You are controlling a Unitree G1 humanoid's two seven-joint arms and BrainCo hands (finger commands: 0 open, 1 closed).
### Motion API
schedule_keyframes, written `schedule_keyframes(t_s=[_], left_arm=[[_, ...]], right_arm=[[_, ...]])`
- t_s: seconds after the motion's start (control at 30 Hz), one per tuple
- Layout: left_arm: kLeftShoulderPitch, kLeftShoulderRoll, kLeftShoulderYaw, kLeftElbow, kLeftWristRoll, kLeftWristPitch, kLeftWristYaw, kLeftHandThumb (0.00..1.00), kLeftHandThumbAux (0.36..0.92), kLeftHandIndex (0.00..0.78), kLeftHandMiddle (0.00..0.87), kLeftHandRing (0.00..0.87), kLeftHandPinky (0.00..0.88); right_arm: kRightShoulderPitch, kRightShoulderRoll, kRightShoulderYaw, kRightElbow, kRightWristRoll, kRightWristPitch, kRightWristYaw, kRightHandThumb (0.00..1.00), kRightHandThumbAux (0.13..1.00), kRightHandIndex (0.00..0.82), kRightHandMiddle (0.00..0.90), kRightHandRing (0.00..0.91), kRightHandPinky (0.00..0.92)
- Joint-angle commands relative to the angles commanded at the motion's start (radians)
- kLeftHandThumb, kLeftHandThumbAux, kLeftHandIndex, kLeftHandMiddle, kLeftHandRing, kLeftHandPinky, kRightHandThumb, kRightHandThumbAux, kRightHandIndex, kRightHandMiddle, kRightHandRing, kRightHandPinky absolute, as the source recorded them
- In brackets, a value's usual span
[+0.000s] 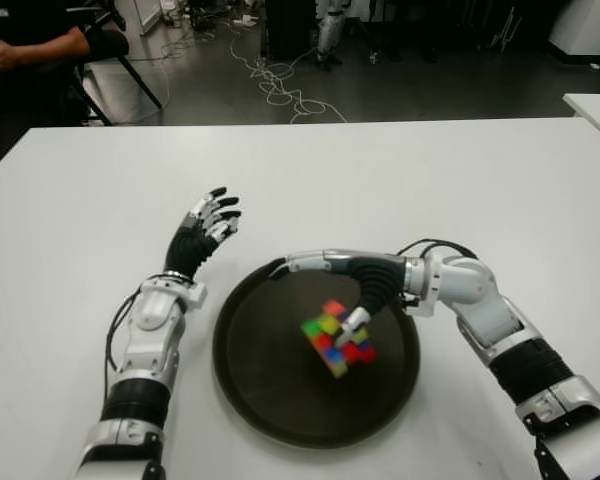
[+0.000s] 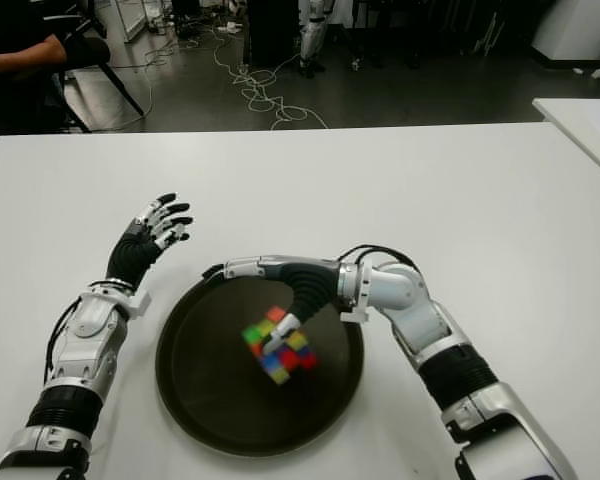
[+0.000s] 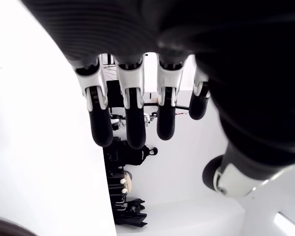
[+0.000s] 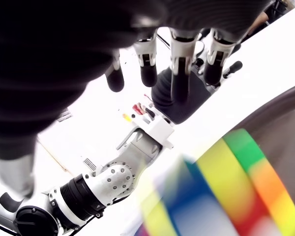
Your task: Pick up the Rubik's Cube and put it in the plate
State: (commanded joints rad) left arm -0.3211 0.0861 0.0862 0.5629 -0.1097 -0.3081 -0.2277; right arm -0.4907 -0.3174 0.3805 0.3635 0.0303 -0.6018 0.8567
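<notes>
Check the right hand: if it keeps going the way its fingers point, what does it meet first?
Probably nothing on the table. The right hand points across the plate's far rim toward the raised left hand, which sits farther back, so likely bare table. Depth is unclear.

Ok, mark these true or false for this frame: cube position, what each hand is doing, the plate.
1. The Rubik's Cube shows over the dark plate. True.
2. The left hand grips the cube. False: its fingers are spread and empty, and it shows left of the plate.
3. The right hand reaches over the plate with its fingers stretched out. True.
4. The plate is white on a dark table. False: the plate is dark and the table is white.
</notes>
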Motion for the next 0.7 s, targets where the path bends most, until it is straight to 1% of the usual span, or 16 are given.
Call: schedule_keyframes(t_s=[0.13, 0.23, 0.4, 0.53, 0.67, 0.7], left_arm=[[0.0, 0.001, -0.001, -0.001, 0.006, -0.003, 0.005, 0.375, 0.654, 0.132, 0.232, 0.232, 0.281], [0.001, 0.0, -0.001, -0.003, 0.007, -0.002, 0.01, 0.368, 0.65, 0.136, 0.234, 0.234, 0.281], [0.002, -0.002, -0.001, -0.009, 0.005, 0.005, 0.015, 0.359, 0.644, 0.142, 0.237, 0.237, 0.275], [0.003, -0.002, -0.003, -0.017, 0.011, 0.014, 0.026, 0.338, 0.641, 0.147, 0.242, 0.239, 0.255], [0.005, 0.0, -0.006, -0.021, 0.018, 0.015, 0.03, 0.314, 0.62, 0.151, 0.244, 0.24, 0.252], [0.006, 0.0, -0.007, -0.022, 0.019, 0.014, 0.031, 0.31, 0.616, 0.151, 0.243, 0.24, 0.256]], right_arm=[[-0.001, 0.002, -0.01, 0.0, 0.005, 0.001, 0.01, 0.0, 0.487, 0.0, 0.0, 0.0, 0.0], [-0.012, -0.004, -0.027, -0.006, 0.035, 0.019, 0.032, 0.0, 0.473, 0.0, 0.0, 0.0, 0.0], [-0.015, -0.007, -0.052, -0.028, 0.067, 0.048, 0.048, 0.0, 0.46, 0.0, 0.0, 0.0, 0.0], [-0.039, -0.03, -0.095, -0.066, 0.126, 0.102, 0.081, 0.0, 0.459, 0.0, 0.0, 0.0, 0.0], [-0.068, -0.073, -0.158, -0.116, 0.217, 0.19, 0.134, 0.0, 0.448, 0.0, 0.0, 0.0, 0.0], [-0.073, -0.078, -0.171, -0.123, 0.231, 0.208, 0.141, 0.0, 0.445, 0.0, 0.0, 0.0, 0.0]])
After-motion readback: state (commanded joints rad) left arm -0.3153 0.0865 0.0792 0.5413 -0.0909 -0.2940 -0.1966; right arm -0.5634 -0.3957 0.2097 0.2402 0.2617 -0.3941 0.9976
